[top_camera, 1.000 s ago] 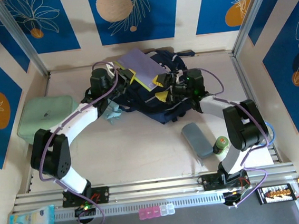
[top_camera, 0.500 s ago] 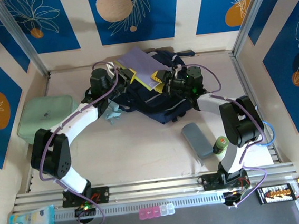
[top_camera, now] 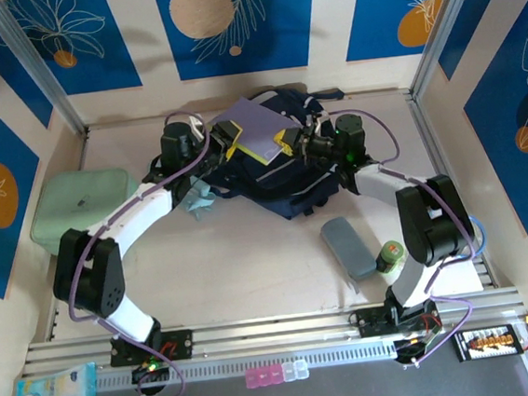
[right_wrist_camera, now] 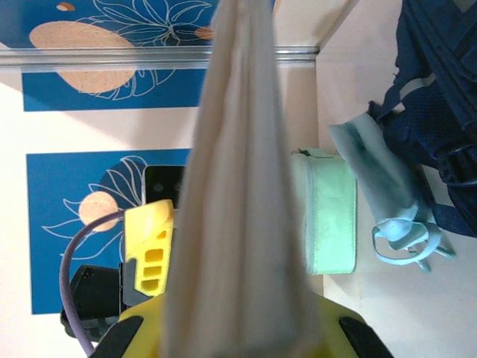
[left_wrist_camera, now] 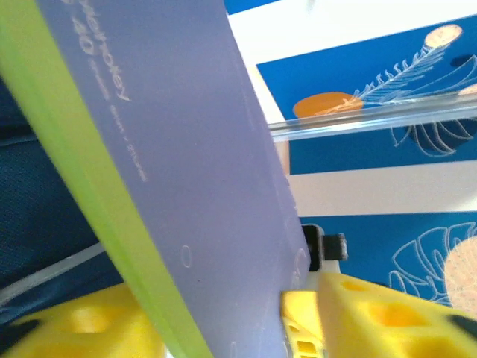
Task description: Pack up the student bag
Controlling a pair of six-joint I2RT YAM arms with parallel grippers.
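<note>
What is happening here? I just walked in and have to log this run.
The right arm is holding a purple notebook over the student bag, which lies at the far side of the table. The left gripper is opening at its left edge and the right gripper clamps its right edge. The notebook is not yet inside the bag. A mint-green case and a grey pouch lie on the table.

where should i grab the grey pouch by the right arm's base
Grip the grey pouch across its narrow middle, coming straight down from above. It lies flat on the table, long and slim, so its short width is probably the easier span to pinch. Stay off its near end, where a green bottle stands close beside it.
</note>
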